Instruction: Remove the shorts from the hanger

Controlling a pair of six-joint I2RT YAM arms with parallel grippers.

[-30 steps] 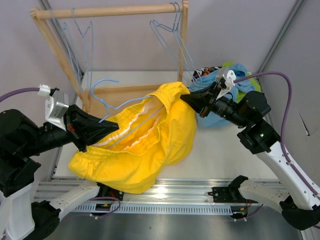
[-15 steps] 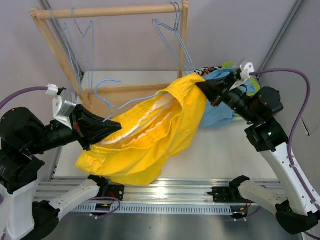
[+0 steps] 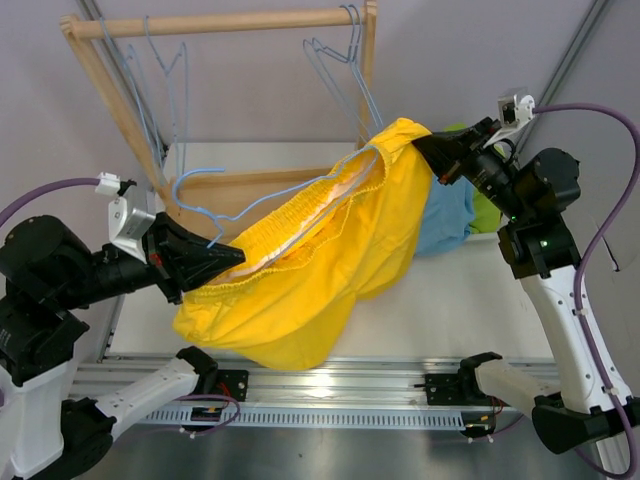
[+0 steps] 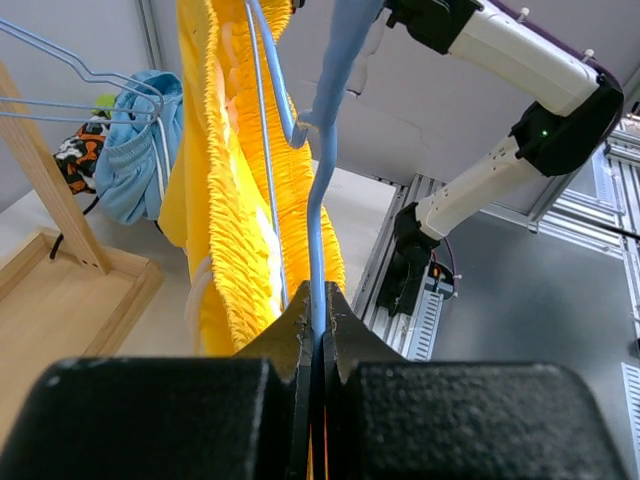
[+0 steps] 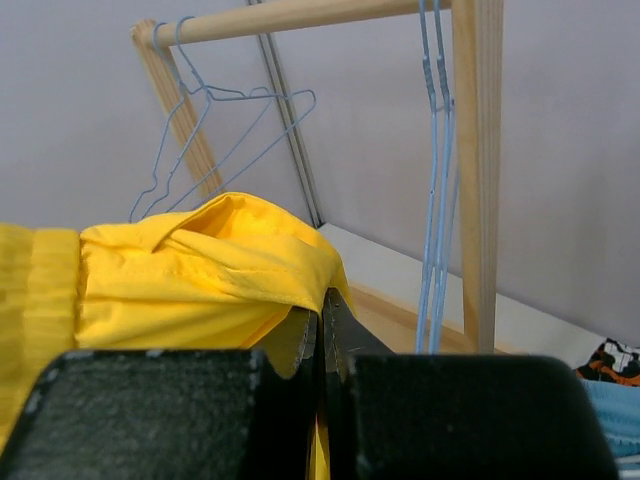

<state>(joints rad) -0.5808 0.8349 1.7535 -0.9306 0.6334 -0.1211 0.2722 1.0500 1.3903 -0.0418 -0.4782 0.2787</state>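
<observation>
Yellow shorts (image 3: pixel 320 275): strung mid-air from 8 to 1 o'clock, waistband round the hanger (image 4: pixel 318 230).
Left gripper (image 3: pixel 226 262) clamps the hanger, right gripper (image 3: pixel 427 152) the shorts' edge. Your risk: the elastic snags the wire and the fabric slips free.

No legible txt, labels or nos. in any view.

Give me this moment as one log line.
left fingers: shut on blue hanger | right fingers: shut on yellow shorts | hanger: inside shorts

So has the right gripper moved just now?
Yes. The right gripper, shut on the yellow fabric shorts, went up and right, away from the wooden rack's upright post.
</observation>
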